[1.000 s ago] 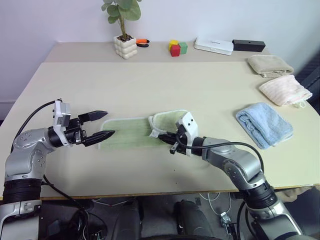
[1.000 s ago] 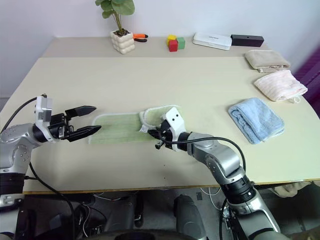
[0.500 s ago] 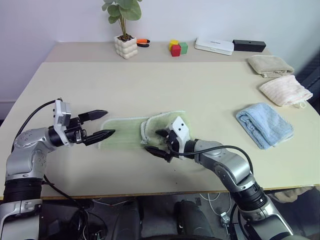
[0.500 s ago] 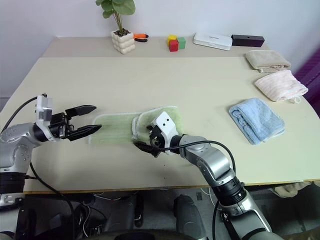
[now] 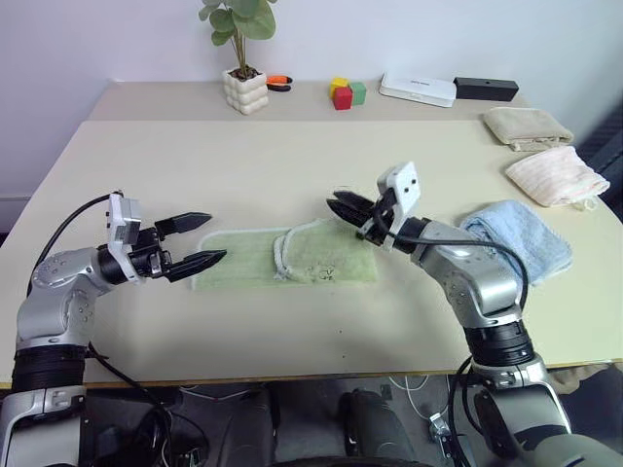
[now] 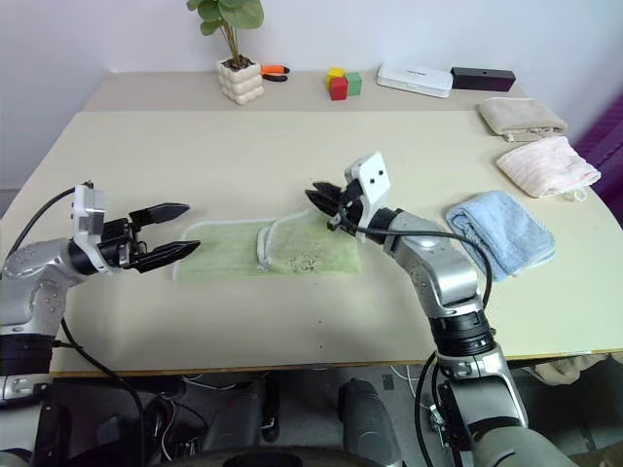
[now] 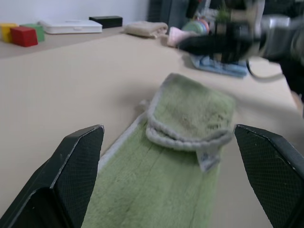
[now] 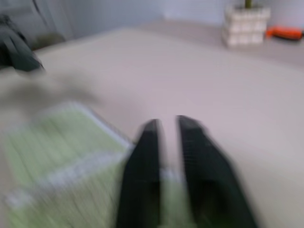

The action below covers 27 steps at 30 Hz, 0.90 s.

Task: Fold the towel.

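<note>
Across your beige tabletop, the light green terry towel lies between both arms, its right end lapped over. Your left gripper waits wide beside it; your right gripper hovers empty, fingers nearly together.

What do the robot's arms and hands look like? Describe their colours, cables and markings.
Both arms are silver-grey metal with black joint rings and loose black cables. The left hand and the right hand each have two tapered black fingers. Each wrist carries a small white camera block; the right one shows two dark dots.
</note>
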### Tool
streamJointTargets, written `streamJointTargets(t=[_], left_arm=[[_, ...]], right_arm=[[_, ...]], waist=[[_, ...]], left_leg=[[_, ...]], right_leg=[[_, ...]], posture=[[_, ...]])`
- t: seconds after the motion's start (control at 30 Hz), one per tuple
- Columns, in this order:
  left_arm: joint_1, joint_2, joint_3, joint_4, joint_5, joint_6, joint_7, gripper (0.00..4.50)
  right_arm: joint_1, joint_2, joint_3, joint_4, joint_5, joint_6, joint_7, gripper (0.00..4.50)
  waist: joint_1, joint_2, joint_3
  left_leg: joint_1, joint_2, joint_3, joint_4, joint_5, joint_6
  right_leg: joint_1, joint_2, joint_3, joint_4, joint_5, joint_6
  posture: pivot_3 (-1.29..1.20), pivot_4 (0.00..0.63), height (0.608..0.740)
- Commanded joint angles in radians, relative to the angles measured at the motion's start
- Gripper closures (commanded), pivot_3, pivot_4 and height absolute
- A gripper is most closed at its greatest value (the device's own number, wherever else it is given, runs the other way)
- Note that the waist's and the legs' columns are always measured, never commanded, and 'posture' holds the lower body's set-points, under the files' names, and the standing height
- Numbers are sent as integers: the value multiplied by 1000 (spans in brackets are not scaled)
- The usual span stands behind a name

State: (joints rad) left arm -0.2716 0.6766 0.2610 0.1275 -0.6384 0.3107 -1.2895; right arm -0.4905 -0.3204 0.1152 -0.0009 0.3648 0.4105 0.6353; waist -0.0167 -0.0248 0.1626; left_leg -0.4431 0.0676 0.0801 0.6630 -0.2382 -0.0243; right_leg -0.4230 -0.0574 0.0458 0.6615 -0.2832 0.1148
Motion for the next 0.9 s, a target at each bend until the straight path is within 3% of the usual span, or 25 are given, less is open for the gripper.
streamJointTargets(t=[0.03, 0.17, 0.33, 0.5, 0.63, 0.73, 0.9], left_arm=[[84, -3, 68, -142, -125, 125, 58, 0], [184, 13, 162, -268, -299, 310, 160, 0], [437, 67, 237, -467, -522, 545, 205, 0], [577, 27, 273, -531, -604, 597, 317, 0], [614, -27, 279, -558, -635, 585, 405, 0], [597, -57, 301, -533, -744, 606, 510, 0], [634, -84, 314, -550, -806, 598, 640, 0]], right_arm=[[-4, 46, 1, 57, -22, -105, 21, 4468], [-3, 105, 18, 189, -80, -211, 13, 4468], [-22, 152, 23, 375, -158, -348, -14, 4468], [-42, 157, 24, 483, -232, -448, -52, 4468], [-33, 163, 32, 437, -228, -459, -18, 4468], [-14, 174, 25, 318, -161, -427, 40, 3678], [19, 117, 38, 119, -148, -404, 111, 1122]], waist=[[-6, 0, 0], [-7, 0, 0], [-11, 1, 1], [-5, 1, 0], [-4, 0, 0], [-4, 0, 0], [-4, 1, 1]], left_leg=[[0, 0, 0, 0, 0, 0], [0, 1, 0, -1, 0, 0], [1, 0, 1, -1, 0, 0], [3, 0, 0, -1, 0, -1], [4, -1, 0, -1, 0, -1], [4, -1, 0, -1, 0, -1], [4, -1, 0, -2, 0, -1]], right_leg=[[0, 0, 0, 0, 0, 0], [-1, 1, 0, 1, 0, 0], [-1, -2, 1, 1, 0, 0], [2, -3, -1, 1, -2, -4], [3, -3, -1, 1, -2, -4], [3, -3, -1, 1, -2, -4], [2, -4, -1, 1, -2, -4]], posture=[[0, 150, 735], [0, 150, 735], [0, 150, 735], [0, 150, 735], [0, 150, 735], [0, 150, 735], [0, 150, 735]])
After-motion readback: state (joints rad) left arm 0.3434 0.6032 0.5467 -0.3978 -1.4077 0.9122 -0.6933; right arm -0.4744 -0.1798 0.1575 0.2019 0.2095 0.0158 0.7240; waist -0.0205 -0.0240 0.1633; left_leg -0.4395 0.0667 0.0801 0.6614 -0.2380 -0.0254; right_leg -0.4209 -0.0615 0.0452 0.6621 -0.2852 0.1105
